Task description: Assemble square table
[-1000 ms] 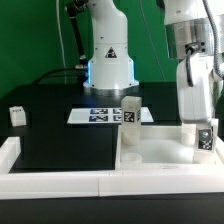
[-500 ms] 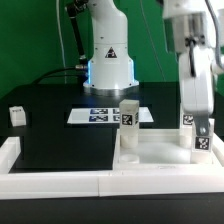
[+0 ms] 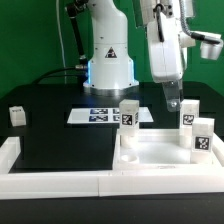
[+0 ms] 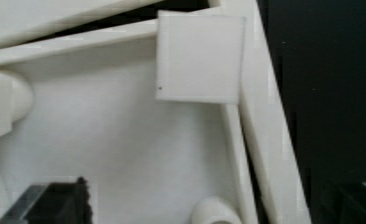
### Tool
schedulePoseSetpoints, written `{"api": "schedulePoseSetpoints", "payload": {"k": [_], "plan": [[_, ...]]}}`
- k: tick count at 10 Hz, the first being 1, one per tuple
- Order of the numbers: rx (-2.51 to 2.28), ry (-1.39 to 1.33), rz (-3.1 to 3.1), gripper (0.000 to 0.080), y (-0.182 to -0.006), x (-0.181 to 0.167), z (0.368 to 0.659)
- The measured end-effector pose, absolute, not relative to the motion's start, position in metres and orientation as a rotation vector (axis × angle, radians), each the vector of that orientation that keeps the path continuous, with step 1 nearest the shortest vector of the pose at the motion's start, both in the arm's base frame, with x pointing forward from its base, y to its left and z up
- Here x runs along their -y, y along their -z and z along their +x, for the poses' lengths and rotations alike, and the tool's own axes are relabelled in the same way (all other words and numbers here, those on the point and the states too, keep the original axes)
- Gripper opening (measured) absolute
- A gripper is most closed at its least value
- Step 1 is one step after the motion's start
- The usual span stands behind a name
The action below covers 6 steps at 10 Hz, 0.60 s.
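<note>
Your gripper hangs empty with jaws apart above the square tabletop, which lies against the white border bar with three legs standing upright.

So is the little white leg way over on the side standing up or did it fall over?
Fallen over. The lone leg lies on its side on the black table at the exterior view's left, its tagged face showing, touching nothing else.
</note>
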<state>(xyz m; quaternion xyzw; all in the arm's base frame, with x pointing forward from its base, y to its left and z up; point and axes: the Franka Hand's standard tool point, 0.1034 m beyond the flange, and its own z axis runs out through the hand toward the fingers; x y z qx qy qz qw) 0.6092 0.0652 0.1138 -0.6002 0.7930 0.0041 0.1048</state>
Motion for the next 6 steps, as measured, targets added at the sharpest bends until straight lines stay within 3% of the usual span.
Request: {"api": "schedulePoseSetpoints", "payload": {"k": [4, 6], "plan": [[-2.335, -0.011, -1.776, 0.0649, -0.113, -0.064, 0.609], [-2.138, 0.076, -1.948, 0.0649, -0.134, -0.036, 0.594]]}}
